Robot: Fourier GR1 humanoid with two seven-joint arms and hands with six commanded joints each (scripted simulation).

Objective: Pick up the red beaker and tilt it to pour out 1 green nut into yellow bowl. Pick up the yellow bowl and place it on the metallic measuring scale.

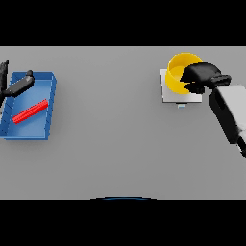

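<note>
Bare grey tabletop (pixel 120 153) fills the near part of the view, with nothing standing on it. Farther back on the left sits a blue tray (pixel 49 103), and inside it lies a slim red object (pixel 30 111), flat and angled; whether this is the red beaker of the task I cannot tell, since it reads as a thin bar. The left hand (pixel 17 86) hangs over the tray's far left corner, its fingers (pixel 4 72) straight and spread, holding nothing.

On the right, the white and grey right arm (pixel 229 113) reaches in from the side. At its end the right hand (pixel 204 74) is at the near right rim of the yellow bowl (pixel 177 72), dark fingers (pixel 190 89) curled round that rim in a grip. The bowl already stands over the metallic measuring scale (pixel 169 96), a pale square plate showing beneath and in front of it; whether the bowl rests on the plate or is held just above it cannot be read from this angle. No green nut is visible inside the bowl, though the hand hides part of it.

My judgement is that the last step is in hand: setting the bowl on the scale. What comes next calls for making sure the bowl sits flat and centred on the plate, then loosening the fingers and drawing the hand straight away without dragging the rim and tipping the bowl off.
</note>
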